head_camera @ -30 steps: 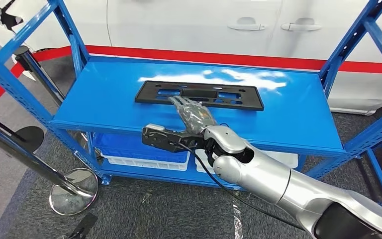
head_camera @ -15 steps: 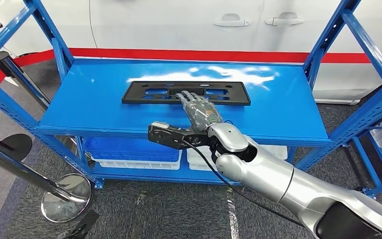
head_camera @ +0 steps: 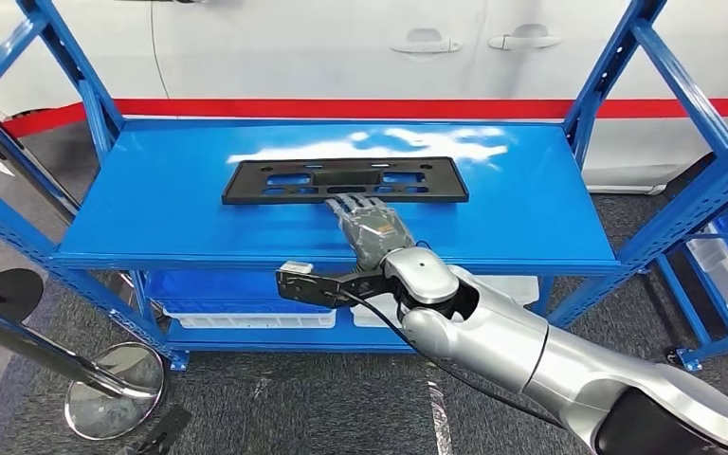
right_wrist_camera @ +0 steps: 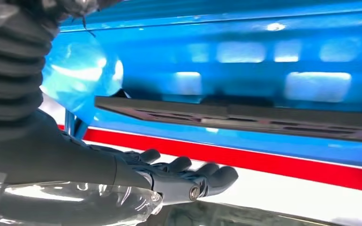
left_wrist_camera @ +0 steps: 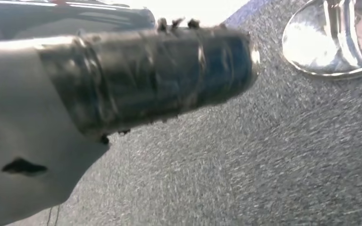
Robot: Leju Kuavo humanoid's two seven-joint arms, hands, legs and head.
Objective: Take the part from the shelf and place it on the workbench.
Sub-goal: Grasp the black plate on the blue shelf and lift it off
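My right arm point(head_camera: 531, 355) reaches forward over the shelf point(head_camera: 152, 218), my right hand point(head_camera: 368, 226) stretched flat, palm down, fingers extended and apart, fingertips at the near edge of the black part point(head_camera: 341, 180), holding nothing.

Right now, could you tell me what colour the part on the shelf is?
Black; the part shows best in the head view.

Part point(head_camera: 344, 180): black. Shelf point(head_camera: 531, 209): glossy blue, blue uprights. Right hand point(head_camera: 368, 226): dark grey; arm silver. Car body point(head_camera: 322, 47): white. Stripe point(head_camera: 360, 107): red. Carpet point(head_camera: 341, 398): speckled grey. Bins point(head_camera: 246, 318): blue and white.
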